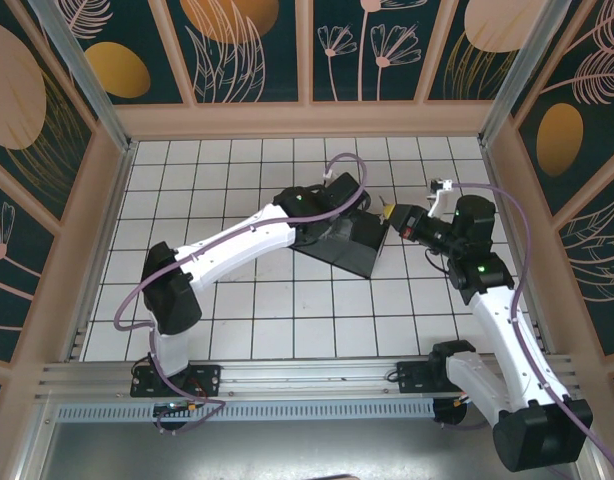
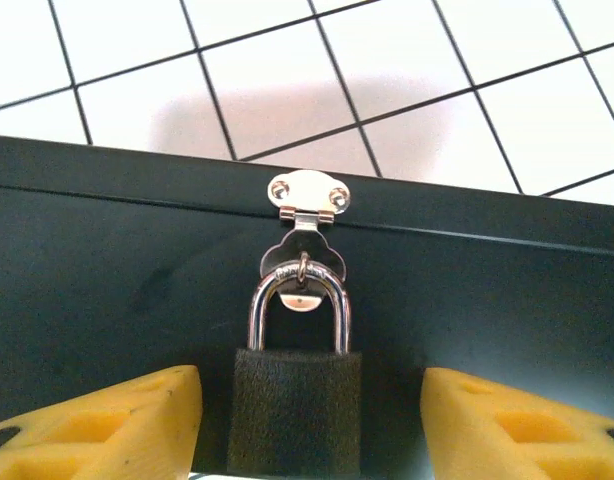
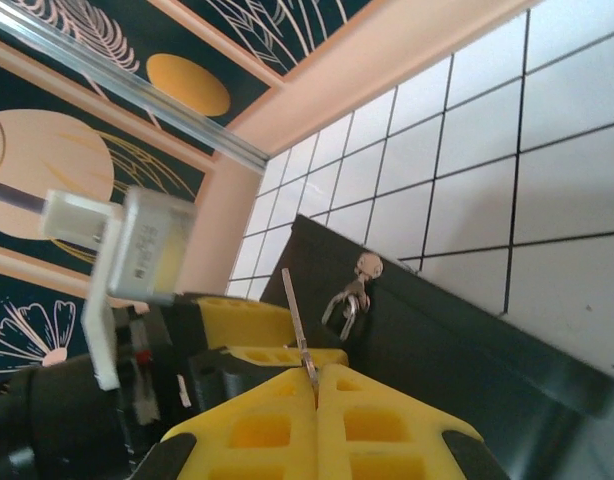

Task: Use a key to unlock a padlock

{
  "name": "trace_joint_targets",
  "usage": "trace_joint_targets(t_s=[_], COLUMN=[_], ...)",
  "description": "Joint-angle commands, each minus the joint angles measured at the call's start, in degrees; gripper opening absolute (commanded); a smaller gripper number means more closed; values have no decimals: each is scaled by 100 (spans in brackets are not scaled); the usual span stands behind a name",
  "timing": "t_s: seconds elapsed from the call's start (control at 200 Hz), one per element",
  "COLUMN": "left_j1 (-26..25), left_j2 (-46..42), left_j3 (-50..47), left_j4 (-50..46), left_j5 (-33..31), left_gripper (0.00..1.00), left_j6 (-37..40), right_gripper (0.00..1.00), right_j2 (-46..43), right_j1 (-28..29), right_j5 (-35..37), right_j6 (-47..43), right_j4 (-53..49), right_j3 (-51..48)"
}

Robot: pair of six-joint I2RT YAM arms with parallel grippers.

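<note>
The overhead view is bright and evenly lit from above. The white tiled floor [image 1: 287, 320] carries only soft, short shadows under the arms and little glare.

In the left wrist view a broad, diffuse shadow lies on the tiles at upper centre. The padlock [image 2: 295, 400] is sharp, with bright highlights on its shackle, while the yellow fingers [image 2: 97, 425] in the bottom corners look soft.

In the right wrist view the tiles at the right edge wash out almost white. The pale connector block [image 3: 127, 250] at left is blurred, perhaps from closeness. The key [image 3: 299, 325] stays fairly crisp.
</note>
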Motion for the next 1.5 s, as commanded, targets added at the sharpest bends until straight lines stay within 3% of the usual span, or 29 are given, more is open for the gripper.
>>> trace_joint_targets(t_s=[0.0,0.13,0.285,0.47,0.611,0.841,1.186,1.251,1.376,1.496], left_j1=[318,1056,1918,2409,2452,2455,2375,2351,2386,2383], left_j2=[-447,-684,408,1346,1312,296,-1574,-1816,-1933,-1679], left_j3=[79,-186,599,1237,954,-467,-3027,-3293,-3251,-2845], left_j4=[316,838,856,784,870,1257,1988,2063,2050,2145], left_j5=[552,803,400,1080,1975,2631,3787,3700,2877,3268], left_gripper=[65,69,63,61,59,53,45,45,58,60], left_j6=[340,997,1690,2189,2690,2807,2136,2015,1959,1968], right_gripper=[0,0,0,0,0,0,0,0,0,0], right_j2=[-147,-251,-546,-814,-880,-907,-749,-740,-660,-446], right_j1=[-43,15,411,1352,1803,1895,2192,2325,2326,2274], right_j5=[166,196,296,888,1206,1259,1019,937,591,149], right_j6=[-66,36,366,837,1091,1192,1421,1392,1136,769], right_j4=[-296,-485,-617,-850,-832,-793,-368,-337,-313,-29], right_j3=[68,15,-128,-162,-275,-385,-758,-787,-903,-1047])
